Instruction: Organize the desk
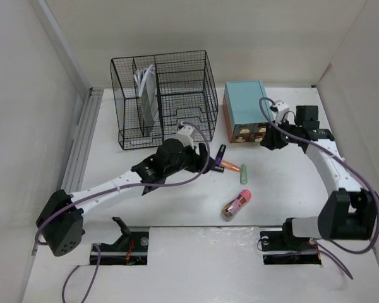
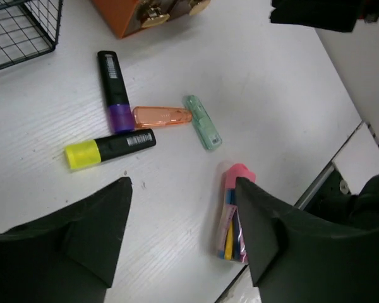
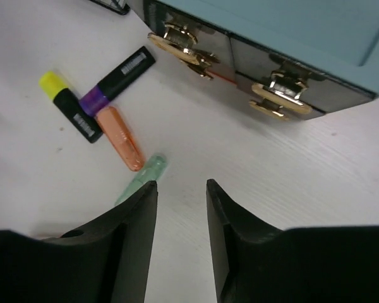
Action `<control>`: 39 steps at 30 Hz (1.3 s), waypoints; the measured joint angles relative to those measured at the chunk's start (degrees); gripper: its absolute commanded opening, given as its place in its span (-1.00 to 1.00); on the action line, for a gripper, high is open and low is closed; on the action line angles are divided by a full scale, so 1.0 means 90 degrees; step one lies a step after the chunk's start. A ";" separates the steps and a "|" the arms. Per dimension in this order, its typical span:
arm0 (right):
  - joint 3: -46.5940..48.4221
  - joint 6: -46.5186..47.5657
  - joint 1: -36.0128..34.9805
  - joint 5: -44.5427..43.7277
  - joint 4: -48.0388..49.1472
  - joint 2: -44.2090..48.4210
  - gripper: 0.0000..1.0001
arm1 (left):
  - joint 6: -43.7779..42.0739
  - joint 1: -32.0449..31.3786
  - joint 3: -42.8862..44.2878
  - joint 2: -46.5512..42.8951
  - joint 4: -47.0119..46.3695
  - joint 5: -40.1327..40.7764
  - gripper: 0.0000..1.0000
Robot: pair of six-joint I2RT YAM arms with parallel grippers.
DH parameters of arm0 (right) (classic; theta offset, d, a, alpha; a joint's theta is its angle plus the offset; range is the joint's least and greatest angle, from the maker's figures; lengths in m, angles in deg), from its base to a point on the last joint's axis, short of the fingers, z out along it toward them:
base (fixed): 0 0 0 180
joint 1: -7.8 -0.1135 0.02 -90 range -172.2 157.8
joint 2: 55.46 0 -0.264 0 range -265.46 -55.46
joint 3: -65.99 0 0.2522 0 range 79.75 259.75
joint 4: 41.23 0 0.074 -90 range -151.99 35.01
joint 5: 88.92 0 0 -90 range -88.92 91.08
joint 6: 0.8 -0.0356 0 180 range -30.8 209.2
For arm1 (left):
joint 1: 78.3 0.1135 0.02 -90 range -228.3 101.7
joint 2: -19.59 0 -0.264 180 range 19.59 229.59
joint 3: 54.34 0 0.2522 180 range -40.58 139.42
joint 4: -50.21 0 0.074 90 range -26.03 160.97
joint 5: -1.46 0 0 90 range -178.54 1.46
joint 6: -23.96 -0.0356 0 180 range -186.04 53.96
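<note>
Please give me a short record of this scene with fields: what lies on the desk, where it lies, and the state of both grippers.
surface: white desk
containers: black wire organizer at the far left; teal drawer box to its right
loose items: yellow-capped highlighter, purple-capped highlighter, orange highlighter and green highlighter in one cluster; pink-capped case apart, nearer the arms
left gripper: jaws open, empty, above the cluster
right gripper: jaws open, empty, before the drawer box

On desk, back left: basket. Just right of it: box. Before box: markers, bunched, touching. Nearer front, apart from markers: pack.
</note>
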 measured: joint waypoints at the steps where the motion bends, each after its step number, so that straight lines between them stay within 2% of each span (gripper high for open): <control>1: 0.0000 -0.0260 0.0083 0.0255 0.0032 -0.0206 -0.08 | -0.0070 -0.0085 -0.0007 0.0005 0.0029 0.0019 0.37; 3: -0.0002 -0.0733 0.0245 0.0712 0.0136 -0.0512 -0.03 | -0.0223 -0.0170 -0.0015 -0.0007 0.0022 0.0034 0.48; 6: -0.0039 -0.1455 0.0478 0.1268 0.0585 -0.0758 0.03 | -0.0379 -0.0185 -0.0068 -0.0073 0.0002 0.0063 0.48; 8: -0.0044 -0.1870 0.0656 0.1508 0.0916 -0.0879 0.20 | -0.0437 -0.0182 -0.0148 -0.0148 0.0000 0.0087 0.48; 13: -0.0044 -0.2679 0.0891 0.1717 0.1615 -0.1277 0.26 | -0.0515 -0.0185 -0.0379 -0.0403 0.0010 0.0175 0.48; 20: -0.0032 -0.3208 0.0981 0.1724 0.1897 -0.1838 0.39 | -0.0559 -0.0185 -0.0420 -0.0605 0.0007 0.0233 0.50; 34: 0.0267 -0.3638 0.1018 0.1447 0.2390 -0.2463 0.42 | -0.0566 -0.0185 -0.0432 -0.0697 0.0015 0.0228 0.50; 39: 0.0104 -0.4022 0.1018 0.1367 0.2856 -0.2472 0.30 | -0.0566 -0.0185 -0.0432 -0.0697 0.0015 0.0228 0.50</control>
